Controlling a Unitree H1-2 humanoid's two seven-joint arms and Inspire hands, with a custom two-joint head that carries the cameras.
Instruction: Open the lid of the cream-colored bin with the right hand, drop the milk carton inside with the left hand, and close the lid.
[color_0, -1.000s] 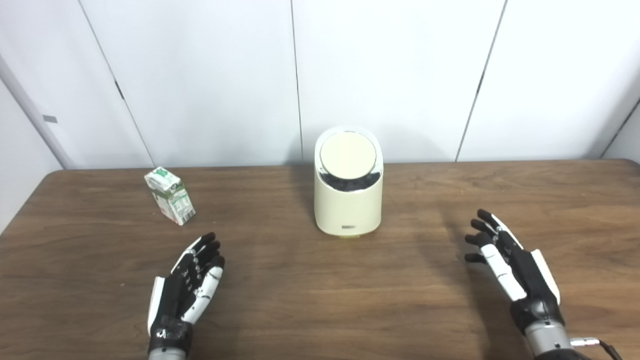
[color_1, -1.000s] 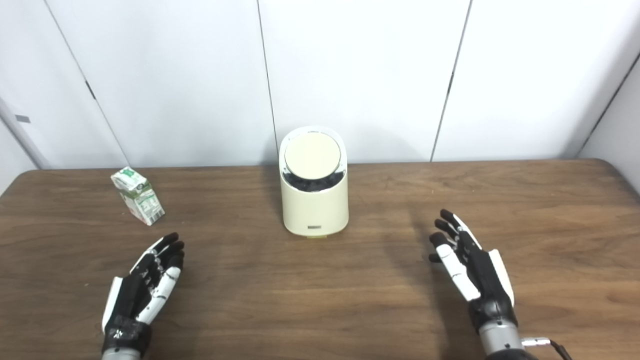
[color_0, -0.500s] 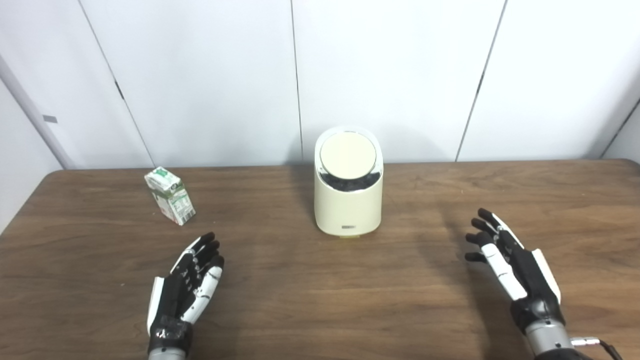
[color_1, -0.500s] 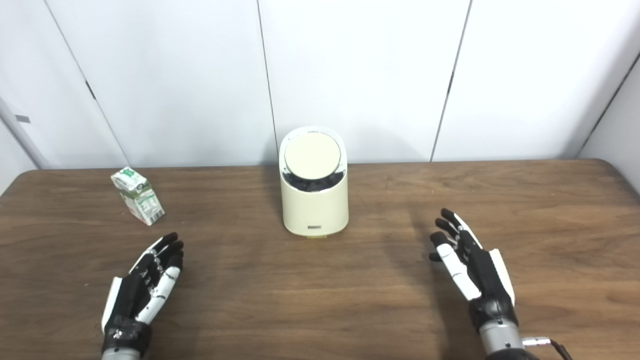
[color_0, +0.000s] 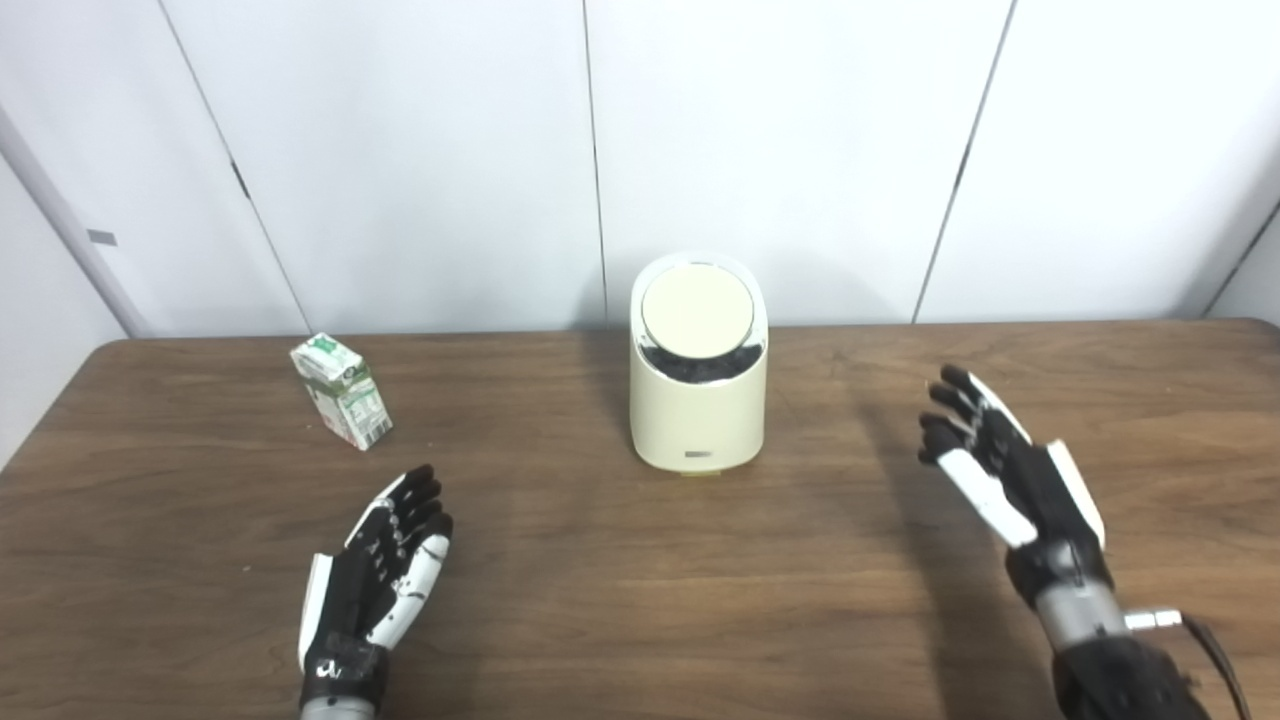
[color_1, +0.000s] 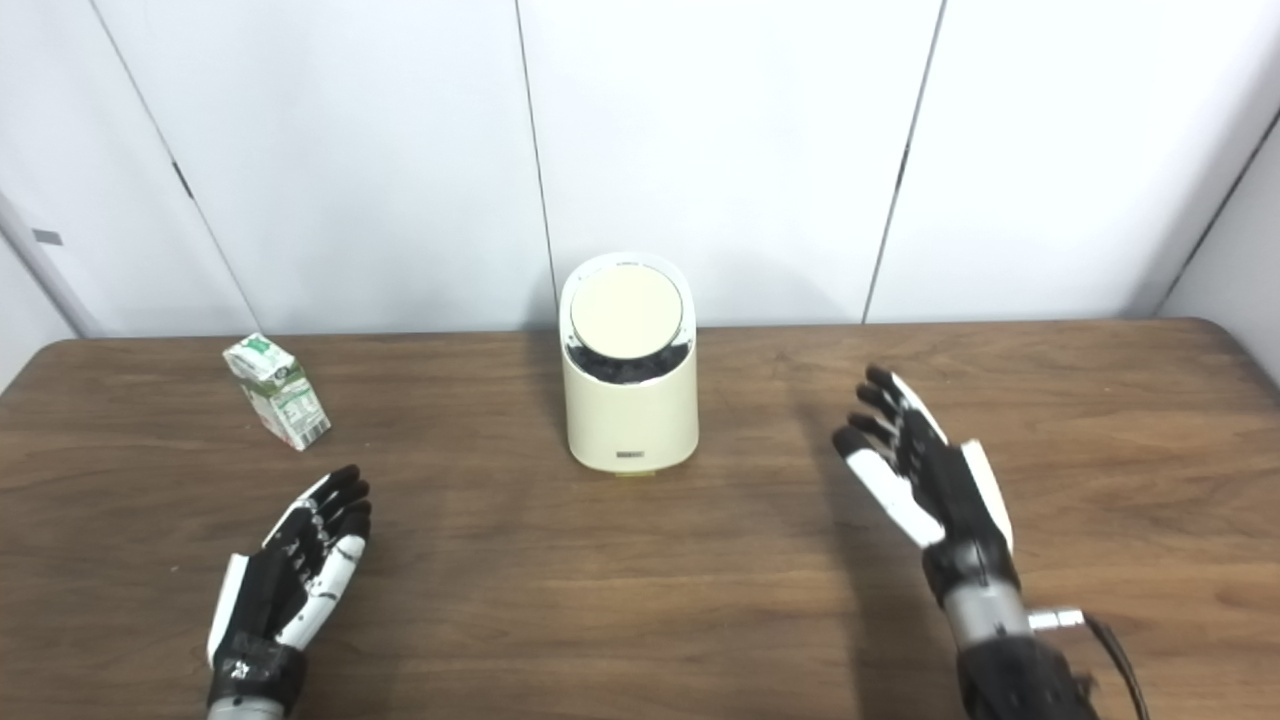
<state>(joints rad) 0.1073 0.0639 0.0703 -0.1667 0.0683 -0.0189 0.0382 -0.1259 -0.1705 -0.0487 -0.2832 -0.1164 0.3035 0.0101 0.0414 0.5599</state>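
On the wooden surface (color_0: 640, 600) the cream-colored bin (color_0: 697, 400) is set upright at centre, lid (color_0: 697, 311) closed, ahead-left of the nearer right robot hand (color_0: 1000, 465), raised, spread and empty. The milk carton (color_0: 341, 390) is found ahead of the left robot hand (color_0: 385, 560), also spread and empty. Nothing is seen between.

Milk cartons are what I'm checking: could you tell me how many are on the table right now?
1. The milk carton stands at the table's far left, apart from the cream-colored bin and beyond the open left hand. The bin's inside is hidden.
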